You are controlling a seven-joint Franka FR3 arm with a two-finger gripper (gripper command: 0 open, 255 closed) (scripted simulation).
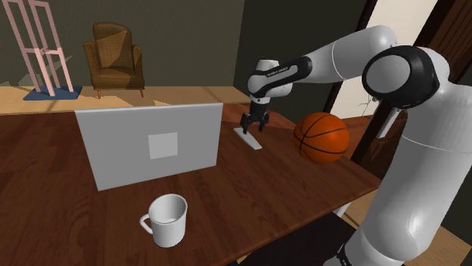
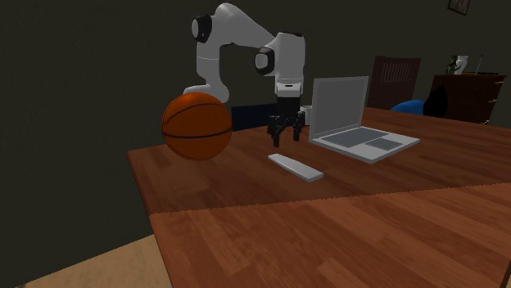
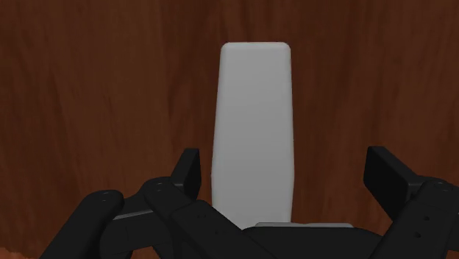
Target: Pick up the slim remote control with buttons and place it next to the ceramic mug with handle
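Pincer wide open, holding nothing, grey remote flat below its fingers, untouched

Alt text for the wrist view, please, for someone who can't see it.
A plain pale grey slim remote lies flat on the dark wooden table, running away from the hand. The hand's two black fingers stand open on either side of the remote's near end, not clasping it.

The hand hides the near end of the remote.
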